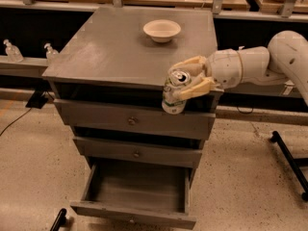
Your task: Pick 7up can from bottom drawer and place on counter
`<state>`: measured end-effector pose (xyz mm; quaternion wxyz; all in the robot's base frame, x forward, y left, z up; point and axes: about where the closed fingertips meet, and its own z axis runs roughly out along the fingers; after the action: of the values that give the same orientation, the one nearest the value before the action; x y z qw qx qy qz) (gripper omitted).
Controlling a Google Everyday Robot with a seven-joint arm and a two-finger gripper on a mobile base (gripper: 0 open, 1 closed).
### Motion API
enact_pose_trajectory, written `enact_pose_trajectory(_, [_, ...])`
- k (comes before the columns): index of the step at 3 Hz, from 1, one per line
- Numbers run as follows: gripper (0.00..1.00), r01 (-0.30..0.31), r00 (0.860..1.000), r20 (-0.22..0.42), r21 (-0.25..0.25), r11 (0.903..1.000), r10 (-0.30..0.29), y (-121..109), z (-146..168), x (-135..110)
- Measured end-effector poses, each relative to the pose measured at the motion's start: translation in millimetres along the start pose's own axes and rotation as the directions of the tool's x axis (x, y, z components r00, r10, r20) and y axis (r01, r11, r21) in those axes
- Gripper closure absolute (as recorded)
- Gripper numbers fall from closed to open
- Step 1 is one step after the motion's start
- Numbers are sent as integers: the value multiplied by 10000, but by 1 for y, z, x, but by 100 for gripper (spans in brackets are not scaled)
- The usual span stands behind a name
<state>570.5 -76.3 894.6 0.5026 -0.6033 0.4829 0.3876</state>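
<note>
My gripper (185,79) reaches in from the right and is shut on the 7up can (174,92), a pale can with green print and a silver lid. I hold it tilted in the air at the counter's front right edge, lid at about counter height. The counter (115,42) is the grey slab on top of the cabinet. The bottom drawer (137,186) stands pulled open below, its grey floor bare.
A pale bowl (161,30) sits at the back of the counter. Two closed drawer fronts with knobs (131,121) are above the open drawer. Clear bottles (13,50) stand on a shelf at the left. A black stand leg (288,158) is on the floor at the right.
</note>
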Motion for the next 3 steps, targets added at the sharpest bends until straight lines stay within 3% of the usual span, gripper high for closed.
enact_pose_trajectory(1, [100, -686, 9963, 563, 786, 9945, 643, -41, -6, -7])
enact_pose_trajectory(2, [100, -686, 9963, 563, 786, 9945, 643, -41, -6, -7])
enact_pose_trajectory(3, [100, -876, 9947, 651, 1398, 9863, 791, -42, -7, -1])
